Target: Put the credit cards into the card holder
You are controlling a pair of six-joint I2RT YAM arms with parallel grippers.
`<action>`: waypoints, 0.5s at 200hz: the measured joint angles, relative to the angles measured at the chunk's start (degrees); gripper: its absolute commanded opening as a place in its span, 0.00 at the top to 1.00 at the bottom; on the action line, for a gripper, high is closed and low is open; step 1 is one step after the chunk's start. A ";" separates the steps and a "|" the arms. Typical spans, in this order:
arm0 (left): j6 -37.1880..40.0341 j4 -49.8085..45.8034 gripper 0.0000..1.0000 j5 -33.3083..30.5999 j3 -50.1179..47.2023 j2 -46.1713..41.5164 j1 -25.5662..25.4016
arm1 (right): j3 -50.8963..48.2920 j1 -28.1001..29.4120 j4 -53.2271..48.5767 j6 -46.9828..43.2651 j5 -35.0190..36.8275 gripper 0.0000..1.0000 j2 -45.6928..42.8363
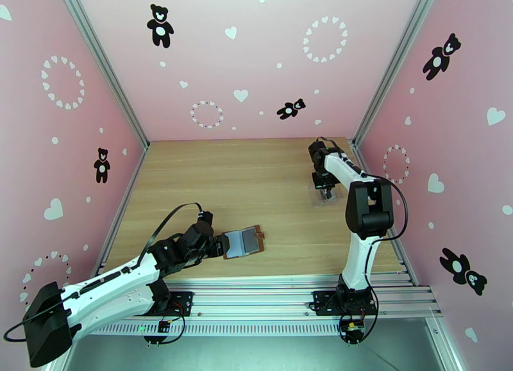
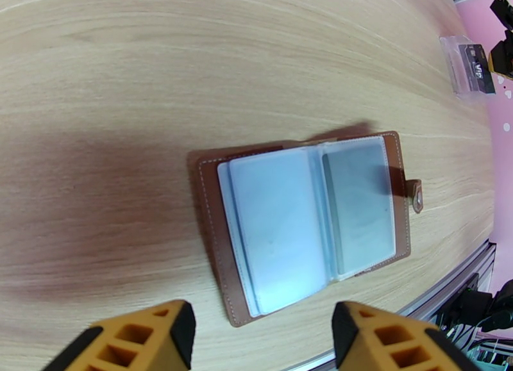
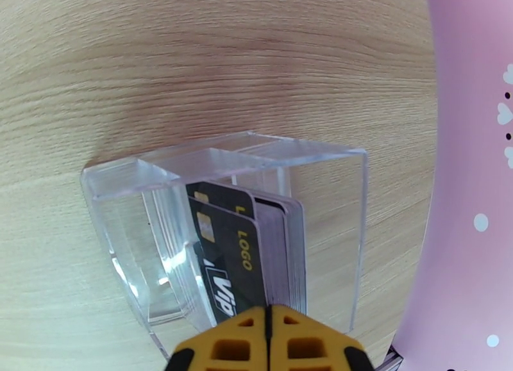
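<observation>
Wooden table (image 1: 256,173): right gripper (image 3: 266,330) closed tight atop the credit cards (image 3: 237,250) in a clear box (image 3: 320,173); left gripper (image 2: 263,334) spread, empty, the opened card holder (image 2: 308,225) just ahead.

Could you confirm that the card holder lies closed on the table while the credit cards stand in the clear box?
Not closed: the left wrist view shows the card holder lying open on the table; the credit cards do stand in the clear box.

We see a clear box (image 3: 327,173) standing on the wooden tabletop (image 1: 243,180), near its right edge; pink walls (image 1: 256,45) with bears and hearts surround that tabletop.
</observation>
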 measured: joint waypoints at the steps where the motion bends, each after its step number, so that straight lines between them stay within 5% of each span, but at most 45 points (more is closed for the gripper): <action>1: -0.02 0.00 0.39 0.00 0.00 0.00 0.00 | 0.02 0.00 0.02 0.04 -0.02 0.97 0.02; 48: 0.00 0.00 0.38 0.00 0.00 0.00 0.04 | 0.02 -0.07 0.11 0.04 -1.27 0.99 -0.26; 73: 0.00 0.00 0.38 0.00 0.00 0.02 0.04 | -0.07 -0.07 0.48 0.17 -1.51 0.56 -1.38; 100: 0.00 0.00 0.38 0.00 0.00 0.02 0.07 | -0.09 -0.35 0.94 0.22 -1.66 0.41 -2.93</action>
